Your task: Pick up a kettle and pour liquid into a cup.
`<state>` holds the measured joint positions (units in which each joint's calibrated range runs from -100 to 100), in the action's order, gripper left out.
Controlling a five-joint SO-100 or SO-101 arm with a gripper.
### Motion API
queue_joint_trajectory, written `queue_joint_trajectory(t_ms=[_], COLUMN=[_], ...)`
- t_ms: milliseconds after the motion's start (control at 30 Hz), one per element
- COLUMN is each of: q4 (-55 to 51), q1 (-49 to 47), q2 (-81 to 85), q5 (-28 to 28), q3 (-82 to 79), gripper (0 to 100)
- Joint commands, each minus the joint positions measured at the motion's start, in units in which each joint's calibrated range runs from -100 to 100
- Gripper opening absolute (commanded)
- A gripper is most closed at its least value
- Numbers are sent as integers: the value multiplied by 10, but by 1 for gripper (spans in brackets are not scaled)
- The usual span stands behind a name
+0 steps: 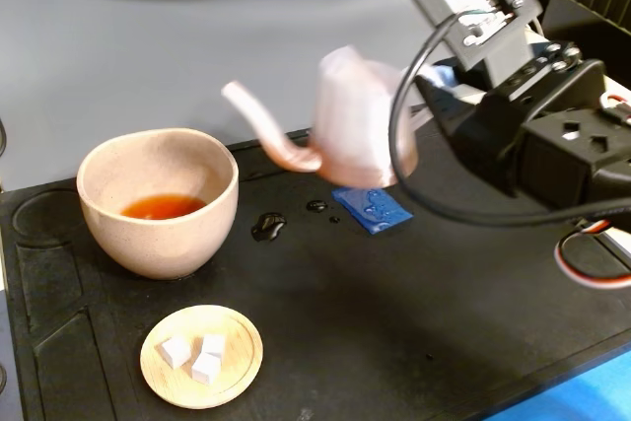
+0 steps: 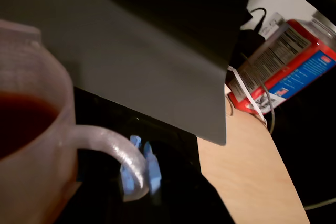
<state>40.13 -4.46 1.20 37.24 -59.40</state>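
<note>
Left of mat: speckled beige ceramic cup (image 1: 158, 202), orange-red liquid (image 1: 163, 207) pooled inside.
Front: flat wooden saucer (image 1: 201, 356) holding white cubes.
Middle: translucent pinkish ribbed kettle (image 1: 360, 135) raised off the black mat (image 1: 394, 303), spout toward cup.
Right: gripper (image 1: 419, 115) pinches the kettle.

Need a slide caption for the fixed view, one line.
Pincer holds the kettle aloft right of the cup, which contains orange liquid.

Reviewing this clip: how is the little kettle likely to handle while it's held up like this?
The kettle looks like thin ribbed plastic, so probably light and slightly flexible. Liquid inside likely shifts its weight when tilted. Drops on the mat suggest the long spout dribbles.
</note>
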Motion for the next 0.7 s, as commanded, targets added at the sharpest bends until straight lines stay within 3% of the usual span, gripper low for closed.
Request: queue_joint_trajectory(t_ms=[0, 67, 133, 200, 667], q4=[16, 18, 120, 158, 163], q1=[19, 17, 22, 22, 23], q2=[19, -23, -96, -147, -318], q5=[3, -1, 2, 2, -20], q3=[-19, -10, -10, -9, 157], gripper=[1, 1, 1, 1, 1])
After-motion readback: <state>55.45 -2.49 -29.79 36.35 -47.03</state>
